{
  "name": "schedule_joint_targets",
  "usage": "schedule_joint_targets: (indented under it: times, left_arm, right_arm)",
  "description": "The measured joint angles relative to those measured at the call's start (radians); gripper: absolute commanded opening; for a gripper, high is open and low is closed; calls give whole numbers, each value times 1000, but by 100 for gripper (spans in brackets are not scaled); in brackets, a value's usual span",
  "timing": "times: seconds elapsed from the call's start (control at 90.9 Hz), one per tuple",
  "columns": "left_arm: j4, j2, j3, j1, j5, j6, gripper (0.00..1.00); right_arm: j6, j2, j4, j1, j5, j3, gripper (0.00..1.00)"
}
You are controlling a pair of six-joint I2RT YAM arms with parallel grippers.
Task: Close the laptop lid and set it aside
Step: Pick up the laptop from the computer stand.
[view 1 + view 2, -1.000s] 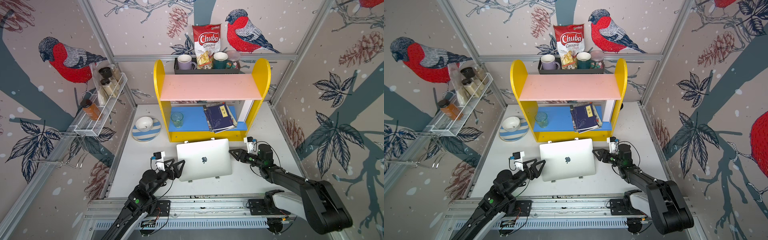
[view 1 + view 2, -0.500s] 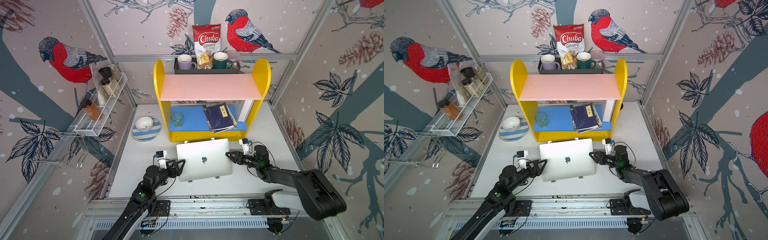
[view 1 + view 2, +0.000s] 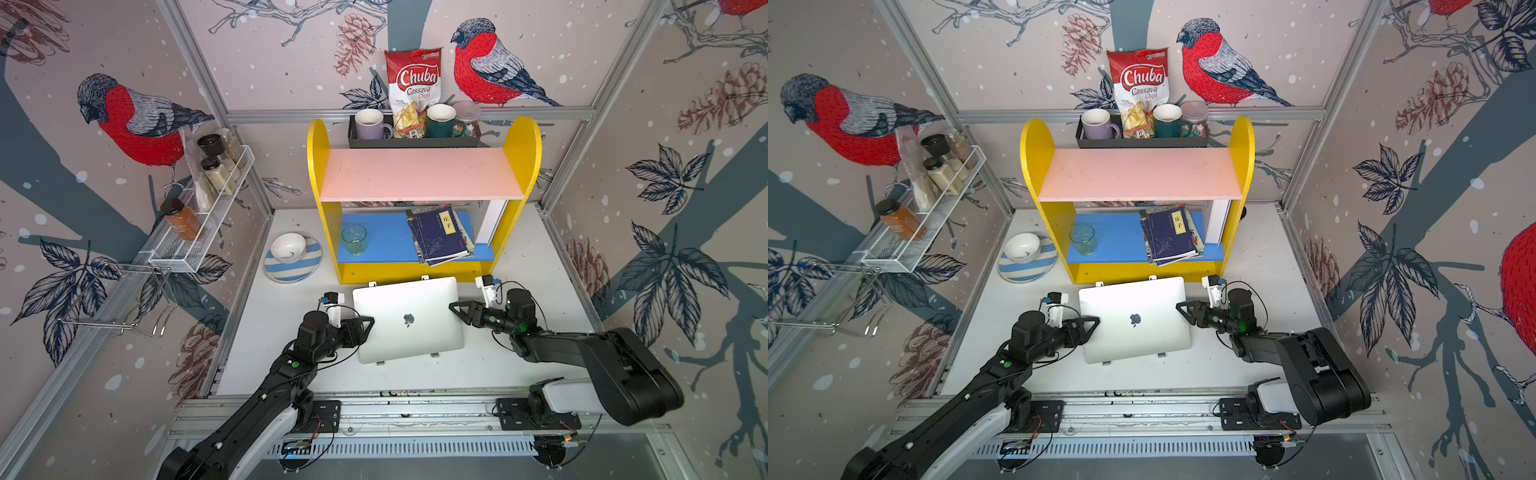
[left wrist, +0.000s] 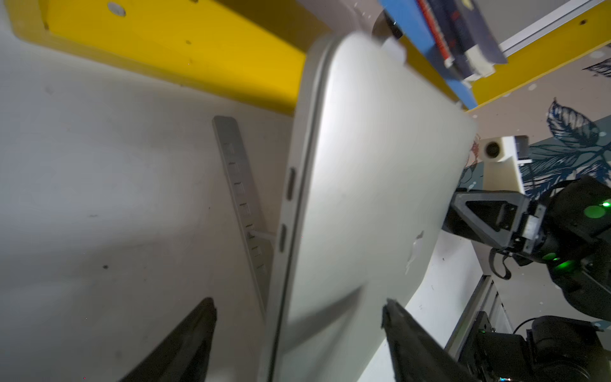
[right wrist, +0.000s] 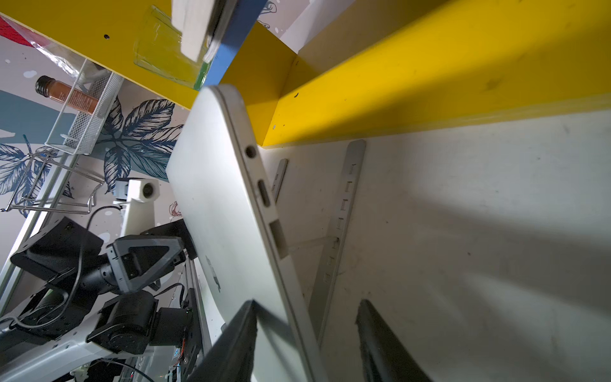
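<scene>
The silver-grey laptop [image 3: 409,320] [image 3: 1133,320] rests tilted on its folding stand in front of the yellow shelf. The laptop lid [image 4: 363,165] [image 5: 215,198] is down, apple logo facing up. At the laptop's left edge my left gripper [image 3: 370,320] [image 3: 1096,320] [image 4: 298,302] stands open, one finger above the lid and one below the base, neither touching. My right gripper [image 3: 452,307] [image 3: 1179,306] [image 5: 307,302] is open and straddles the right edge the same way, its upper finger just over the lid.
The silver stand's notched rails [image 4: 241,198] [image 5: 344,205] lie under the laptop. Just behind it is the yellow shelf [image 3: 415,270], holding dark blue books [image 3: 440,237] and a glass [image 3: 354,239]. A bowl on a striped plate [image 3: 291,270] sits back left, below a wall spice rack [image 3: 199,232].
Both grippers have moved inward until their fingers straddle the laptop's side edges. The left jaws have narrowed a little. The left gripper has dropped lower. The laptop has not moved.
</scene>
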Motion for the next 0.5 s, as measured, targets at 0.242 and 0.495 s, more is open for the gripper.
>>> schedule_joint_targets:
  times: [0.242,0.495]
  left_arm:
    - [143,108,0,1,51,-20,73]
    - [157,35,2,1,54,-20,73]
  right_arm:
    - [0,4,5,0,-10,2,44]
    - [6,32,35,0,-38,10,41]
